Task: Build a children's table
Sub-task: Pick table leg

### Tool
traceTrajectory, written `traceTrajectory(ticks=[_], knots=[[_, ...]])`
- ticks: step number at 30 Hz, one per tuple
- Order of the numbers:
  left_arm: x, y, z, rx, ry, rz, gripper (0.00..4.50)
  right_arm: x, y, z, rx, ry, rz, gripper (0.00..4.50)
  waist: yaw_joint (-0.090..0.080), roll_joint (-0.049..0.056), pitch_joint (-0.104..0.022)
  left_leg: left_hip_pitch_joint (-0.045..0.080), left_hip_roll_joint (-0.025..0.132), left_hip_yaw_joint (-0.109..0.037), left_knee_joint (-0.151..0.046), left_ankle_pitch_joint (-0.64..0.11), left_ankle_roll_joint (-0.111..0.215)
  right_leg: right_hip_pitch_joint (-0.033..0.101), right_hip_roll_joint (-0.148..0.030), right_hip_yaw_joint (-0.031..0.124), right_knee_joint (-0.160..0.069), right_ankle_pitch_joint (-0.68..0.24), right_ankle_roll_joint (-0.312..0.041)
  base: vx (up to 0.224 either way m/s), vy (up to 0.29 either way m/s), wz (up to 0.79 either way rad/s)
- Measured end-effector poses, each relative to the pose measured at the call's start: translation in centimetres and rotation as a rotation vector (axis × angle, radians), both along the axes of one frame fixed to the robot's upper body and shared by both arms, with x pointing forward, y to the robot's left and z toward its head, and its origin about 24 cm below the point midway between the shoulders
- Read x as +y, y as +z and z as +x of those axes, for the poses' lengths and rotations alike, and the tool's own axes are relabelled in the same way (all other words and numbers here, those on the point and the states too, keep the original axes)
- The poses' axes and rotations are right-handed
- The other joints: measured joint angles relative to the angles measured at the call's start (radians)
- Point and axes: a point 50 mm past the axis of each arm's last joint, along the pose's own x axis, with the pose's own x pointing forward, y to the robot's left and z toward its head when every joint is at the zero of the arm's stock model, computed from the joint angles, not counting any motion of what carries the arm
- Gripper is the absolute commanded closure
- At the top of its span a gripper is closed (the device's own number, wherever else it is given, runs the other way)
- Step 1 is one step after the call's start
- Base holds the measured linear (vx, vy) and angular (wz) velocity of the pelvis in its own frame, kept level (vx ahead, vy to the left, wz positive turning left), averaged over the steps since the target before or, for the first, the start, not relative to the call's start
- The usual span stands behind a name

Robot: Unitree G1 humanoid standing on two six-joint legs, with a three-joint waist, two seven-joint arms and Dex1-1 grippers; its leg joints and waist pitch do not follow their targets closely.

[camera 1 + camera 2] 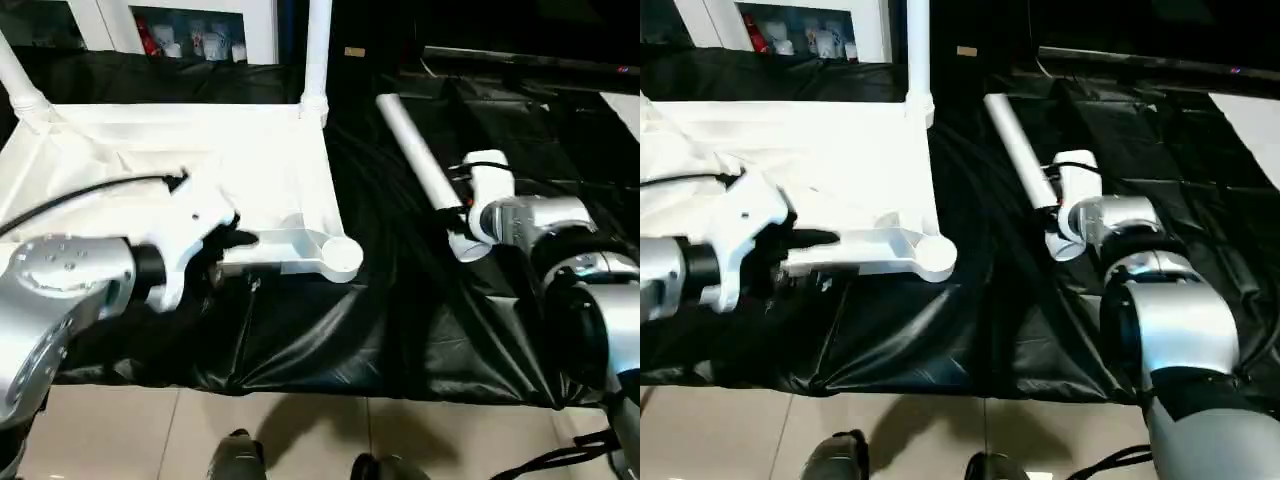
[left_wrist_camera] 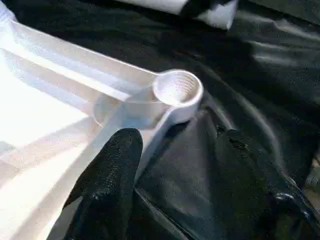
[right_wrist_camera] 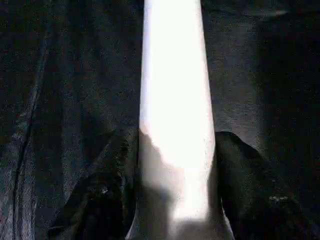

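Now your right gripper [image 3: 175, 200] has its jaws around the loose leg [image 1: 420, 160] lying right of the upturned top [image 1: 200, 170]. Your left gripper [image 2: 175, 185] holds its jaws parted astride the top's near rim by the corner socket [image 2: 177, 89].

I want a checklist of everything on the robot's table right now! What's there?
Surface: black cloth covers the table, wrinkled.
Job's things: table top lies upside down; two legs stand in its far corners; near corner socket empty; one loose leg lies on the cloth.
Clutter: nothing seen.
Grippers: left gripper sits over the table top's near edge, one finger on each side; right gripper straddles the loose leg.
Cables: black cable runs along the left arm.
Surroundings: cabinet behind, tiled floor below.
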Motion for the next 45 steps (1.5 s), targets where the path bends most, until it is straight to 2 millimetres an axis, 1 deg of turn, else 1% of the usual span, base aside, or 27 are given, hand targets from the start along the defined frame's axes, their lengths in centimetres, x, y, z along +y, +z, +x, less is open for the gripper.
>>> traceTrajectory(ticks=[5, 7, 8, 9, 11, 13, 14, 17, 18, 20, 22, 23, 26, 27, 29, 30, 31, 32, 33, 34, 36, 37, 38, 39, 40, 42, 45], knots=[[-0.6, -0.6, 1.6, -0.062, 0.071, -0.075, 1.75, -0.1, 0.1, 0.1, -0.043, -0.042, 0.109, 2.57, -0.001, 0.0, -0.001, -0.002, 0.001, 0.0, 0.004, 0.001, -0.001, -0.001, 0.0, 0.0, 0.001, 0.001, 0.0, 0.0, 0.0, 0.0], [-1.1, -1.0, 2.4, -0.094, 0.098, -0.128, 1.75, -0.2, 0.3, 0.2, -0.071, -0.053, 0.166, 2.59, 0.0, 0.006, -0.005, -0.003, 0.001, 0.0, 0.01, 0.001, -0.001, 0.0, 0.0, 0.0, 0.003, 0.001, 0.001, 0.0, 0.0, 0.0], [-1.3, -1.0, 2.5, -0.099, 0.1, -0.136, 1.75, -0.1, 0.4, 0.2, -0.08, -0.052, 0.175, 2.6, 0.0, 0.007, -0.006, -0.003, 0.001, 0.0, 0.011, 0.001, -0.001, 0.0, 0.0, 0.0, 0.003, 0.001, 0.001, 0.0, 0.0, 0.0], [-1.7, -1.1, 3.0, -0.12, 0.114, -0.174, 1.75, -0.3, 0.5, 0.3, -0.102, -0.074, 0.223, 2.6, 0.002, 0.008, -0.007, -0.004, 0.001, 0.0, 0.014, 0.001, -0.001, 0.0, 0.0, 0.0, 0.004, 0.001, 0.001, 0.0, 0.0, 0.0], [-2.8, -1.6, 4.0, -0.164, 0.157, -0.252, 1.75, -0.4, 0.8, 0.4, -0.182, -0.105, 0.327, 2.6, 0.004, 0.01, -0.009, -0.004, 0.001, 0.001, 0.018, -0.001, 0.003, 0.001, -0.001, 0.001, 0.005, 0.002, 0.002, 0.0, 0.0, 0.0], [-3.2, -2.0, 4.4, -0.174, 0.176, -0.269, 1.75, -0.3, 1.0, 0.6, -0.234, -0.108, 0.379, 2.6, 0.004, 0.01, -0.009, -0.004, 0.002, 0.001, 0.022, -0.003, 0.006, 0.001, -0.001, 0.002, 0.009, 0.002, 0.002, 0.0, 0.0, 0.0], [-3.6, -2.3, 5.0, -0.183, 0.202, -0.303, 1.75, -0.6, 1.1, 0.5, -0.297, -0.11, 0.445, 2.6, 0.007, 0.011, -0.009, -0.004, 0.002, 0.001, 0.024, -0.003, 0.006, 0.001, -0.002, 0.002, 0.012, 0.002, 0.002, 0.0, 0.0, 0.0], [-4.4, -2.5, 6.3, -0.19, 0.246, -0.375, 1.75, -0.2, 1.2, 0.3, -0.427, -0.074, 0.621, 2.6, 0.008, 0.013, -0.011, -0.004, 0.002, 0.001, 0.029, -0.002, 0.007, 0.001, -0.003, 0.002, 0.018, 0.003, 0.001, 0.0, 0.0, 0.0], [-4.7, -2.6, 6.6, -0.188, 0.25, -0.389, 1.75, 0.0, 1.1, 0.2, -0.455, -0.052, 0.671, 2.6, 0.006, 0.016, -0.013, -0.004, 0.002, 0.001, 0.029, -0.002, 0.008, 0.001, -0.002, 0.002, 0.018, 0.005, 0.001, 0.0, 0.0, 0.0], [-5.1, -2.9, 7.1, -0.187, 0.261, -0.407, 1.75, 0.3, 0.6, -0.4, -0.493, -0.004, 0.759, 2.61, 0.006, 0.024, -0.019, -0.003, 0.002, 0.001, 0.03, -0.001, 0.01, 0.001, -0.003, 0.002, 0.017, 0.008, 0.0, 0.0, 0.0, 0.0], [-5.5, -3.1, 7.7, -0.173, 0.261, -0.435, 1.75, 0.3, -0.3, -1.5, -0.522, 0.06, 0.835, 2.61, 0.008, 0.027, -0.023, -0.002, 0.002, 0.001, 0.029, 0.001, 0.011, 0.002, -0.003, 0.002, 0.017, 0.01, 0.0, 0.0, 0.0, 0.0], [-5.9, -3.1, 7.9, -0.155, 0.252, -0.454, 1.47, 0.3, -0.9, -2.2, -0.532, 0.095, 0.869, 2.61, 0.01, 0.027, -0.023, -0.003, 0.002, 0.001, 0.029, 0.003, 0.014, 0.003, -0.003, 0.001, 0.017, 0.01, 0.0, 0.0, 0.0, 0.0], [-6.8, -3.1, 8.3, -0.094, 0.205, -0.541, 1.4, 1.1, -2.4, -4.0, -0.521, 0.178, 0.952, 2.61, 0.012, 0.029, -0.025, -0.003, 0.002, 0.002, 0.03, 0.006, 0.017, 0.003, -0.003, 0.002, 0.017, 0.015, 0.0, 0.0, 0.0, 0.0], [-7.1, -3.0, 8.4, -0.079, 0.187, -0.563, 1.27, 1.4, -2.6, -4.4, -0.51, 0.195, 0.974, 2.62, 0.012, 0.03, -0.025, -0.003, 0.002, 0.002, 0.03, 0.006, 0.017, 0.002, -0.003, 0.002, 0.016, 0.017, 0.0, 0.0, 0.0, 0.0], [-7.9, -2.7, 8.4, -0.031, 0.143, -0.637, 1.03, 1.8, -2.4, -5.5, -0.514, 0.257, 1.026, 2.62, 0.012, 0.032, -0.026, -0.003, 0.002, 0.002, 0.03, 0.007, 0.017, 0.003, -0.003, 0.003, 0.015, 0.021, 0.0, 0.0, 0.0, 0.0], [-8.2, -2.7, 8.5, -0.003, 0.122, -0.668, 0.97, 1.9, -2.2, -5.9, -0.522, 0.282, 1.043, 2.62, 0.012, 0.034, -0.027, -0.002, 0.002, 0.002, 0.03, 0.007, 0.018, 0.003, -0.003, 0.003, 0.014, 0.022, 0.0, 0.0, 0.0, 0.0], [-8.9, -2.6, 8.3, 0.056, 0.074, -0.734, 0.92, 2.3, -1.7, -6.6, -0.526, 0.339, 1.073, 2.62, 0.013, 0.038, -0.03, -0.002, 0.002, 0.002, 0.03, 0.007, 0.018, 0.003, -0.003, 0.003, 0.012, 0.025, 0.001, 0.0, 0.0, 0.0], [-9.4, -2.5, 8.2, 0.094, 0.04, -0.774, 0.69, 2.7, -1.4, -7.1, -0.527, 0.375, 1.087, 2.62, 0.014, 0.042, -0.032, -0.002, 0.002, 0.002, 0.029, 0.008, 0.019, 0.004, -0.003, 0.003, 0.009, 0.027, 0.002, 0.0, 0.0, 0.0], [-9.9, -2.2, 8.1, 0.128, 0.004, -0.813, 0.69, 3.1, -1.1, -7.5, -0.523, 0.41, 1.104, 2.62, 0.015, 0.046, -0.035, -0.002, 0.002, 0.002, 0.029, 0.008, 0.019, 0.005, -0.003, 0.002, 0.006, 0.029, 0.003, 0.0, 0.0, 0.0], [-10.5, -1.8, 7.9, 0.167, -0.048, -0.859, 0.56, 3.5, -0.8, -8.0, -0.516, 0.447, 1.118, 2.62, 0.015, 0.05, -0.037, -0.002, 0.002, 0.002, 0.029, 0.008, 0.02, 0.005, -0.003, 0.002, 0.004, 0.031, 0.005, 0.0, 0.0, 0.0], [-11.6, -1.1, 7.6, 0.22, -0.128, -0.913, 0.56, 4.1, -0.4, -8.7, -0.501, 0.496, 1.142, 2.62, 0.016, 0.053, -0.039, -0.002, 0.001, 0.002, 0.028, 0.009, 0.02, 0.007, -0.003, 0.002, 0.0, 0.033, 0.007, 0.0, 0.0, 0.0], [-11.9, -0.9, 7.6, 0.241, -0.145, -0.93, 0.41, 4.5, -0.3, -9.0, -0.494, 0.514, 1.151, 2.62, 0.016, 0.056, -0.041, -0.001, 0.001, 0.002, 0.028, 0.009, 0.021, 0.007, -0.004, 0.001, -0.001, 0.034, 0.007, 0.0, 0.0, 0.0], [-12.1, -0.9, 7.6, 0.256, -0.147, -0.937, 0.41, 4.5, -0.4, -9.2, -0.491, 0.518, 1.15, 2.62, 0.015, 0.059, -0.043, -0.001, 0.001, 0.002, 0.028, 0.009, 0.021, 0.008, -0.005, 0.0, -0.002, 0.034, 0.008, 0.0, 0.0, 0.0], [-12.1, -1.0, 7.7, 0.267, -0.144, -0.942, 0.15, 4.5, -0.5, -9.5, -0.484, 0.524, 1.142, 2.62, 0.015, 0.062, -0.045, -0.001, 0.0, 0.002, 0.027, 0.009, 0.021, 0.008, -0.005, 0.0, -0.003, 0.034, 0.008, 0.0, 0.0, 0.0], [-12.0, -1.4, 7.9, 0.287, -0.13, -0.943, 0.15, 4.7, -0.7, -9.7, -0.469, 0.531, 1.138, 2.62, 0.013, 0.066, -0.048, 0.002, 0.0, 0.002, 0.026, 0.009, 0.021, 0.011, -0.005, 0.0, -0.008, 0.037, 0.013, 0.0, 0.0, 0.0], [-11.9, -1.7, 8.0, 0.308, -0.112, -0.95, 0.08, 5.2, -0.9, -10.0, -0.442, 0.548, 1.139, 2.62, 0.009, 0.069, -0.049, 0.005, 0.0, 0.002, 0.023, 0.009, 0.021, 0.014, -0.006, -0.003, -0.014, 0.038, 0.015, 0.0, 0.0, 0.0], [-11.8, -1.5, 7.9, 0.336, -0.122, -1.005, 0.0, 5.6, -0.2, -10.2, -0.451, 0.577, 1.112, 2.62, 0.007, 0.069, -0.049, 0.012, -0.001, 0.001, 0.019, 0.009, 0.021, 0.02, -0.008, -0.006, -0.023, 0.038, 0.015, 0.0, 0.0, 0.0]])
